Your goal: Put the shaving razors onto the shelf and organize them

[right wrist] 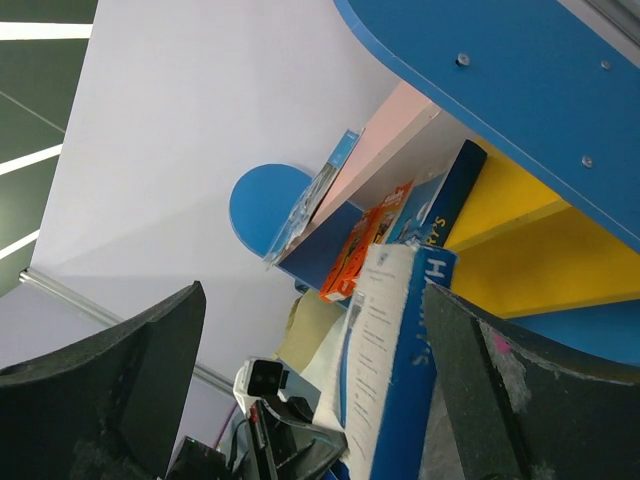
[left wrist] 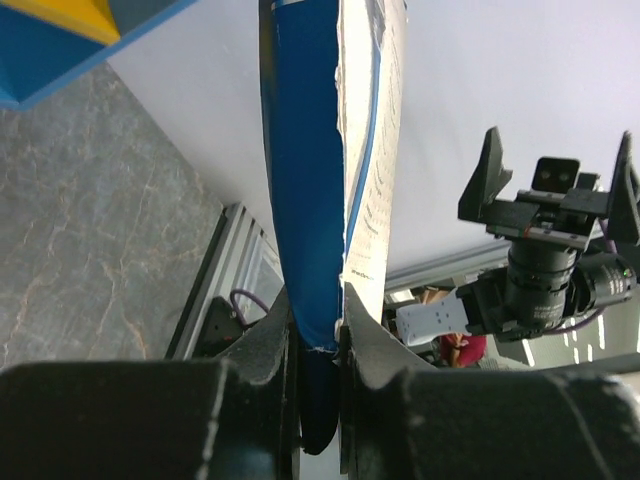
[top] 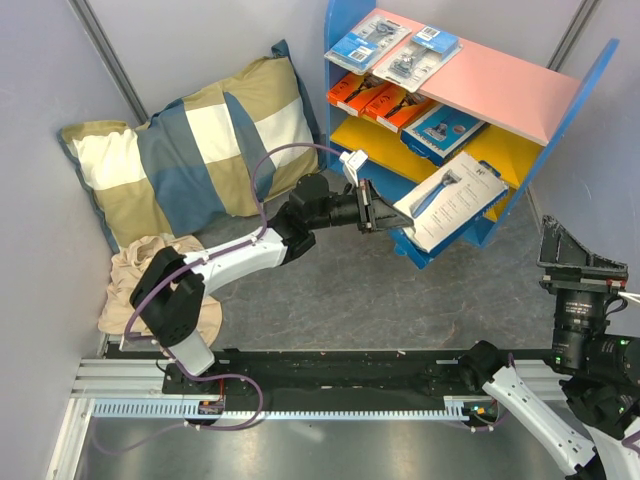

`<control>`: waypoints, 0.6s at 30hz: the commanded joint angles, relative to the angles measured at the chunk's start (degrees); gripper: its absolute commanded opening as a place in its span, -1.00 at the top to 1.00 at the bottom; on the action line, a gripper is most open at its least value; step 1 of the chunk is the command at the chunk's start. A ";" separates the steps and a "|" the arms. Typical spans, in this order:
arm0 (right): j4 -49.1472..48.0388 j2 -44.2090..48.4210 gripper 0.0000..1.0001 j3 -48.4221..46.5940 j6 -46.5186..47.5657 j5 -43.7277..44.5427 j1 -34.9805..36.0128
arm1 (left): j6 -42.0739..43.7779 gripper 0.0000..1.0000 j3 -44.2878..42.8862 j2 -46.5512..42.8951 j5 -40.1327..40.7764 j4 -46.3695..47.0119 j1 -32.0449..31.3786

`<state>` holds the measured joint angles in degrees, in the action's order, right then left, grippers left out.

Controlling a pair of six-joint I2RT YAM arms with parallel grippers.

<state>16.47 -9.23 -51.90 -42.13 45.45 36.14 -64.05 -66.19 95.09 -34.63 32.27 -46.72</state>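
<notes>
My left gripper is shut on the edge of a white and blue razor box, holding it tilted at the front of the shelf's yellow middle board. The left wrist view shows its jaws pinching the box edge-on. Two blister packs lie on the pink top board. Below them are orange boxes and a blue box. My right gripper stands open and empty at the far right, apart from the shelf. Between its fingers I see the held box at a distance.
A plaid pillow leans in the back-left corner, with a beige cloth crumpled in front of it. Grey walls close in on three sides. The mounting rail runs along the near edge.
</notes>
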 commanded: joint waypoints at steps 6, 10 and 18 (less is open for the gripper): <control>1.20 1.94 -0.96 -2.15 1.52 2.18 0.16 | 3.50 0.96 -12.55 4.65 4.75 -3.87 0.14; 2.16 2.38 -0.96 -2.77 1.96 2.71 0.16 | 3.67 0.96 -17.81 7.73 5.98 -7.22 -0.04; 3.74 3.34 -0.96 -4.17 2.67 3.77 0.16 | 3.75 0.96 -29.24 14.94 7.12 -11.43 -1.09</control>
<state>19.05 -6.68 -54.15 -40.80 47.81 36.14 -62.70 -87.46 107.72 -28.99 20.99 -46.85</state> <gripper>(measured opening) 0.982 0.183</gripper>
